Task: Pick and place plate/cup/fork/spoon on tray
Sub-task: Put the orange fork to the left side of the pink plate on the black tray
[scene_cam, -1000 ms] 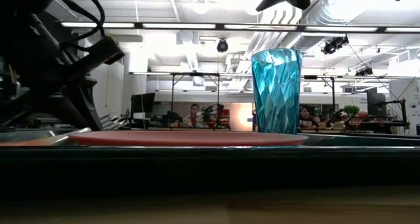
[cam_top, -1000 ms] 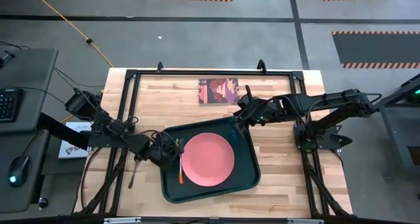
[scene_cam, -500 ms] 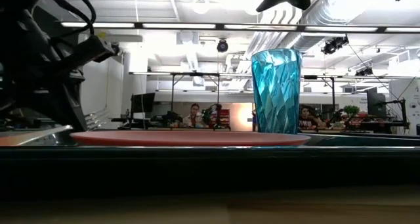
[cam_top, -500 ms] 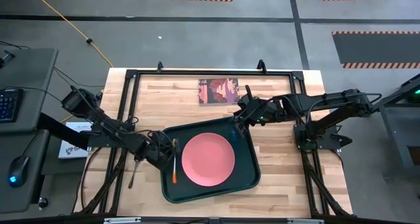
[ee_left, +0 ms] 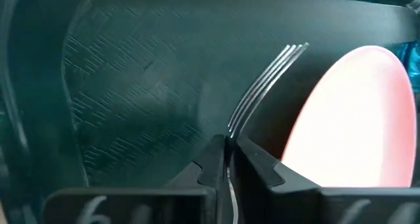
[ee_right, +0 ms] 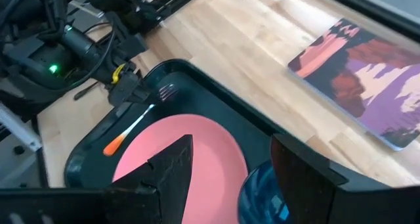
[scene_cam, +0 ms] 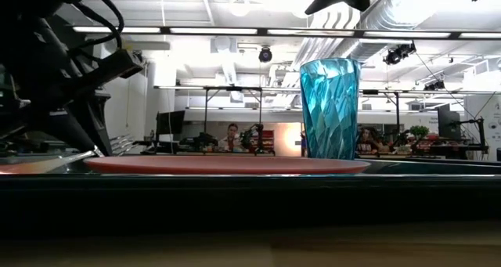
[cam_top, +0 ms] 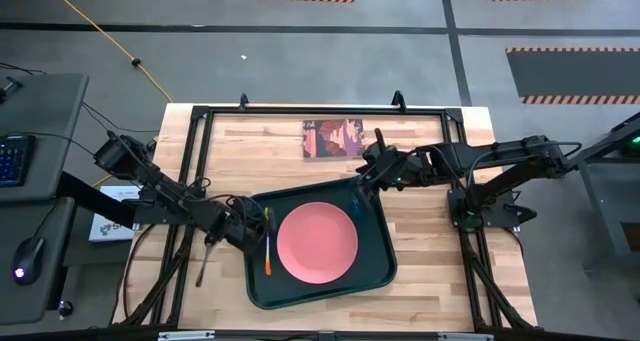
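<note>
The dark green tray (cam_top: 375,271) lies mid-table with the pink plate (cam_top: 317,243) flat in it. The teal cup (scene_cam: 329,108) stands upright in the tray's far right corner. My right gripper (ee_right: 230,165) hangs open just above the cup (ee_right: 262,191), clear of it. My left gripper (cam_top: 262,224) is shut on the orange-handled fork (cam_top: 267,253) over the tray's left part, beside the plate. The silver spoon (cam_top: 203,267) lies on the table left of the tray. My left gripper pinches the fork's metal neck (ee_left: 229,140) between its two fingers, just behind the tines (ee_left: 272,73), which stick out past the fingertips. The fingers come low from the table's left. The orange handle end (ee_right: 113,145) points toward the near edge; whether it rests on the tray, I cannot tell.
An oblong maroon picture card (cam_top: 332,138) lies on the table near the far edge. Bare wood shows right of the tray (cam_top: 440,261) and along the far side. The black frame rails run around the table's edge.
My left gripper, still shut on the fork, has drawn it a little toward the table's left and far edges. The fork lay over the plate's left rim before and now sits beside the plate over the tray floor.
</note>
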Controlling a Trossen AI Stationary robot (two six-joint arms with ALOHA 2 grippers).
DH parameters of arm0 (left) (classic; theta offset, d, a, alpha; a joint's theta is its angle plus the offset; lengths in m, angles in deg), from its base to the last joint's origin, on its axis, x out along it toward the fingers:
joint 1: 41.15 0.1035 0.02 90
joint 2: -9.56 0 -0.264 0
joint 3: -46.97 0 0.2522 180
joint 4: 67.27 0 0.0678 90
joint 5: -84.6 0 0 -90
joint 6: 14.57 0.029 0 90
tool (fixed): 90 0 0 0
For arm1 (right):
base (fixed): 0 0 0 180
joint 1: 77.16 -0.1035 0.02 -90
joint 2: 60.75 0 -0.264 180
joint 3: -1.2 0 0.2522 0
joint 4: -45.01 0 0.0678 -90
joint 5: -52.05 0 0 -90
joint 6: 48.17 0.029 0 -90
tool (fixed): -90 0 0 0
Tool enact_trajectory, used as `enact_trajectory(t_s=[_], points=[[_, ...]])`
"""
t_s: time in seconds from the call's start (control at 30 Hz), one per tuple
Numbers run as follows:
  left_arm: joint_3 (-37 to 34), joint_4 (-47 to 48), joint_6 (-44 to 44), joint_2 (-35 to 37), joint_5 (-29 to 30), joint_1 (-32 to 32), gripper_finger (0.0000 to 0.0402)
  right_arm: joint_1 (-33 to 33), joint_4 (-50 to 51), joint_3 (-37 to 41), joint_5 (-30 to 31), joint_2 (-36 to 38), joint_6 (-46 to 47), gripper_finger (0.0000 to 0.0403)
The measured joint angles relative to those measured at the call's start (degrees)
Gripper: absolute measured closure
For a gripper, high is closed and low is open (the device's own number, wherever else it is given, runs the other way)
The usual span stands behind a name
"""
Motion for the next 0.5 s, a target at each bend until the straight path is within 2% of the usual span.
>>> enact_trajectory(t_s=[0.5], points=[[-0.04, 1.55, 1.38, -0.02, -2.76, 0.0, 0.0286, 0.01, -0.02, 0.0, 0.96, 0.0, -0.02, 0.0206]])
